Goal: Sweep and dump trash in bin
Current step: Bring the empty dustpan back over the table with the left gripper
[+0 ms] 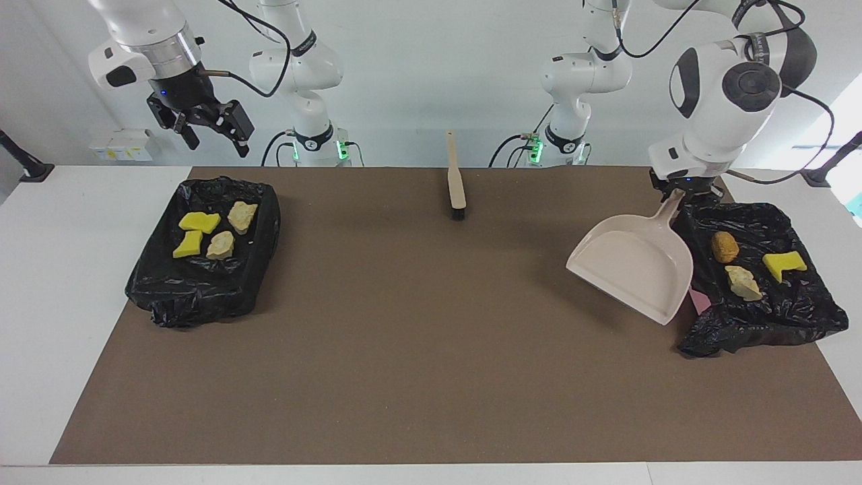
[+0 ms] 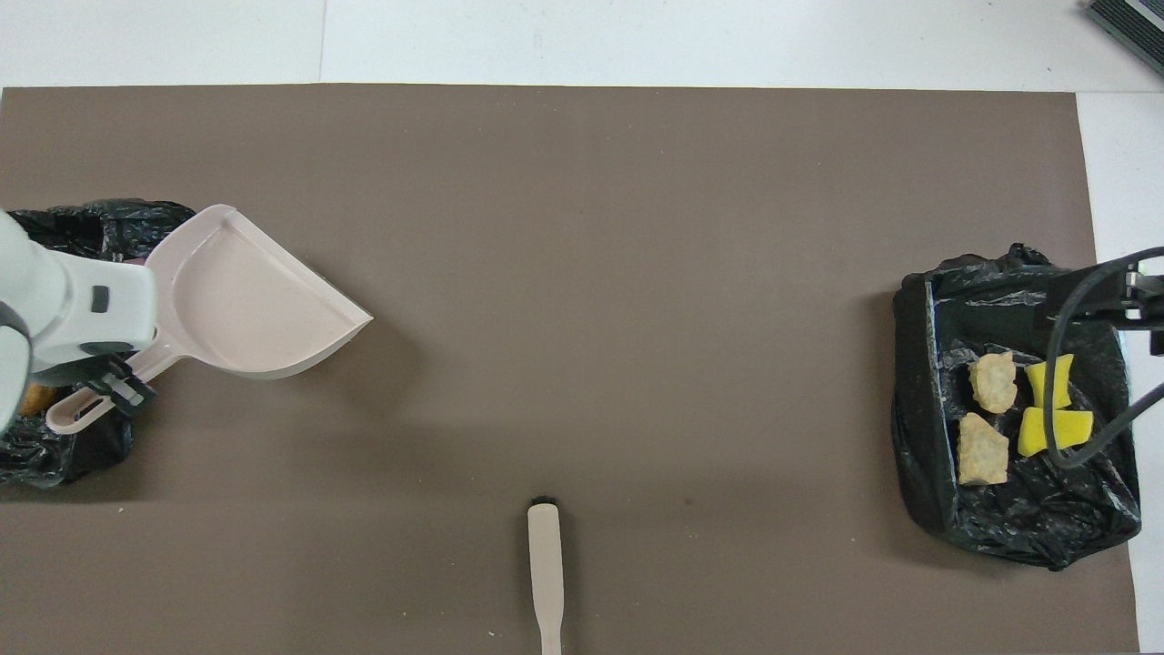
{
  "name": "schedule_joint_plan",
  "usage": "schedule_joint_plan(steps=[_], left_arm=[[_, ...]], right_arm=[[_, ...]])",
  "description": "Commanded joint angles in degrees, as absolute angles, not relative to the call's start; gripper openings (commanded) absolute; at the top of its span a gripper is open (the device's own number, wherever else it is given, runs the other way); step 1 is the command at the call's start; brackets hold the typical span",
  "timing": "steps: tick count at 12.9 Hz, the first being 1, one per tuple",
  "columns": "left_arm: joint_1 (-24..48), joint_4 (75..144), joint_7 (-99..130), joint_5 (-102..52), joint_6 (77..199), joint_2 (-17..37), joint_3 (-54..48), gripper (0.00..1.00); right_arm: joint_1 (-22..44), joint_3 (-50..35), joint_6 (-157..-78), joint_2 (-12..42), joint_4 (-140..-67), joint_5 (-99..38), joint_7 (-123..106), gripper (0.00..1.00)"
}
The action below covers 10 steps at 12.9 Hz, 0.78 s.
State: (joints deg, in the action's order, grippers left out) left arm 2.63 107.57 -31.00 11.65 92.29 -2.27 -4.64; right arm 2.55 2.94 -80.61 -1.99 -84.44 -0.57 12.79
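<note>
At the facing view's right, the left gripper (image 1: pixel 681 190) is clamped on the handle of the empty, tilted dustpan (image 1: pixel 633 264) beside a black-lined bin (image 1: pixel 794 316) holding three trash pieces (image 1: pixel 743 281), apparently just dumped, while the right gripper (image 1: pixel 209 129) waits upper left, jaws apart, above a second bin (image 1: pixel 202 296) holding four more.

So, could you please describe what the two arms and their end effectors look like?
Both arms are glossy white with rounded shells and dark grey joint caps and rings. Black cables loop along them, and green lights glow at their bases. The right end effector is black and angular on a silver wrist ring, with a small blue light. The left end effector is also black, below a white wrist housing.
</note>
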Motion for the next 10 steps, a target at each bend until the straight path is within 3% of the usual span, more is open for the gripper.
schedule_joint_plan(steps=[1,6,10], left_arm=[[9.30,109.42,-20.07,9.15,93.25,-3.87,-3.69,0.00],[20.80,109.34,1.36,3.70,99.30,-1.50,-3.78,0.00],[29.34,109.16,17.02,1.41,108.96,4.99,-3.78,0.00]], right_arm=[[1.76,2.55,-80.16,-2.64,-84.81,-0.44,11.87,1.00],[1.76,2.46,-80.16,-2.64,-84.81,-0.44,11.87,1.00],[1.76,2.55,-80.16,-2.64,-84.81,-0.44,11.87,1.00]])
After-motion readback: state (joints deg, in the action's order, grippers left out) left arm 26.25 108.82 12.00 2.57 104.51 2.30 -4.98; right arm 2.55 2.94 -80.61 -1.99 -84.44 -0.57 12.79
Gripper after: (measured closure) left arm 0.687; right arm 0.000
